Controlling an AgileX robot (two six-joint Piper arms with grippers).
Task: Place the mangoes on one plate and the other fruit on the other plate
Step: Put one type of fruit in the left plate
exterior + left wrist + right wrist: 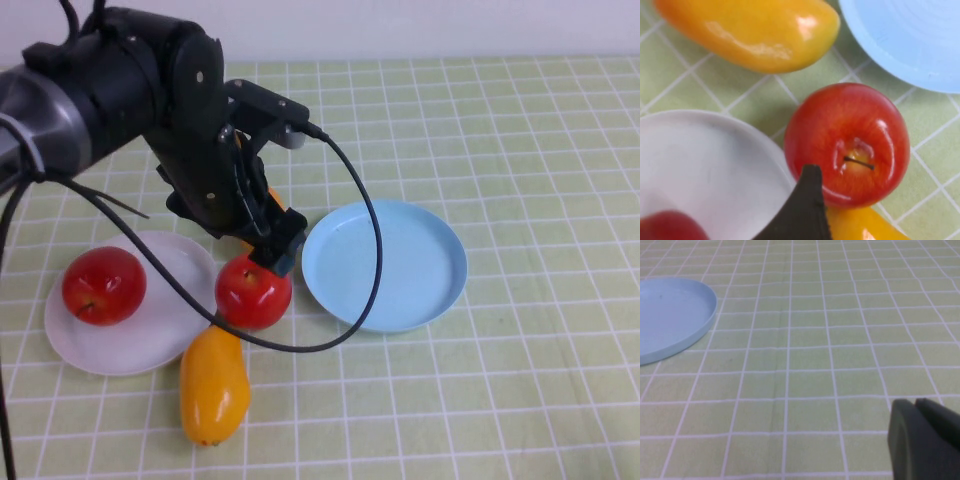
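Observation:
One red apple (253, 290) sits on the cloth between the white plate (160, 340) and the light blue plate (385, 265). My left gripper (278, 248) hovers just above this apple (847, 145), open; only one dark finger (807, 205) shows in the left wrist view. A second apple (103, 285) lies on the white plate (705, 160). One mango (212, 385) lies on the cloth in front of that plate. The other mango (750, 30) lies behind the arm, mostly hidden in the high view. The blue plate holds nothing. My right gripper (920, 432) is shut, over bare cloth.
A green checked cloth (520, 150) covers the table. The left arm's black cable (372, 250) loops over the blue plate's near-left side. The blue plate's edge (675, 320) shows in the right wrist view.

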